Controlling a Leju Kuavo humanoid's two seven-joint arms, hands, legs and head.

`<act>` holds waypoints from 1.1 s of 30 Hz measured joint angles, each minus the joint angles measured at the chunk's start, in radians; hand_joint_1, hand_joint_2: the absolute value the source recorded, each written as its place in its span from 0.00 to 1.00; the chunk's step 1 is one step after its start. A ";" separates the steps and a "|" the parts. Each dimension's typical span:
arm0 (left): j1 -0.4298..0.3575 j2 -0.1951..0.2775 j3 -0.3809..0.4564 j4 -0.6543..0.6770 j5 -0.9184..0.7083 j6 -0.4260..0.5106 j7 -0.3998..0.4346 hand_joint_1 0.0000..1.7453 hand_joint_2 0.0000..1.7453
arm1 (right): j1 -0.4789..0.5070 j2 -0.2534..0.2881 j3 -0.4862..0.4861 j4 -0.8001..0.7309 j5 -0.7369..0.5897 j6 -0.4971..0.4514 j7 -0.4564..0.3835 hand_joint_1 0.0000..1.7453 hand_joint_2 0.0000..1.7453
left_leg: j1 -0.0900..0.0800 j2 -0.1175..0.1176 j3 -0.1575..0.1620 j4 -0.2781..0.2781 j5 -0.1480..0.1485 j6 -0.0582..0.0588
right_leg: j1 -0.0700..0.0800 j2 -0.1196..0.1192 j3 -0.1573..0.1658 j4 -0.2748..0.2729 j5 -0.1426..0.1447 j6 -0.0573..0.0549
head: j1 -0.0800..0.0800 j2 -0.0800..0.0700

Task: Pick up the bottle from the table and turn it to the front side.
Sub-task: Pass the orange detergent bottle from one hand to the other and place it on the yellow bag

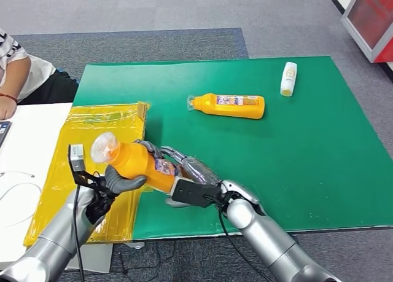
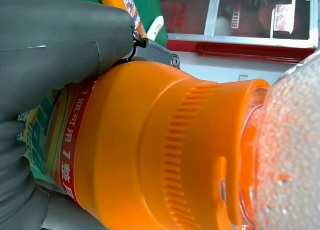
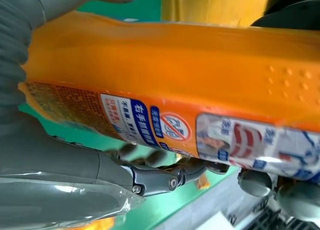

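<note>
The orange bottle [image 1: 141, 161] is up off the tabletop [image 1: 301, 171], held in the air over the near edge. It lies on its side, with its clear cap [image 1: 104, 147] pointing to the robot's left. Only the left hand has it. The left hand [image 1: 113, 182] wraps its fingers [image 1: 124, 182] around the neck end, just behind the cap. The right hand [image 1: 188, 184] is open around the thick end, and its fingers [image 1: 172, 153] reach over the top of the bottle. In the right wrist view the label [image 3: 211, 137] sits along one long side of the bottle, close to the dark fingers.

So the pick-up looks done, and the turning step is the one in hand. I cannot tell for sure which side counts as the front. Next, the hands will likely need to roll the bottle until its front label faces forward. One hand may have to stay open so the bottle can spin, and the other must hold tight so it does not slip.

Under the bottle lies a yellow sheet [image 1: 88, 134] beside the green mat [image 1: 278, 147]. A second orange bottle [image 1: 229, 105] lies on the mat farther off, and a small white bottle [image 1: 288, 78] is near the far edge. A person's arm [image 1: 11, 79] shows at the far left.
</note>
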 joint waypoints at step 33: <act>-0.348 0.186 -0.385 -0.115 -0.628 0.311 0.387 1.00 1.00 | 0.020 0.005 -0.132 0.117 -0.181 0.065 -0.032 0.00 1.00 | 0.000 0.000 -0.001 0.000 0.001 -0.001 | 0.000 0.000 -0.002 0.000 0.001 0.000 | 0.000 0.000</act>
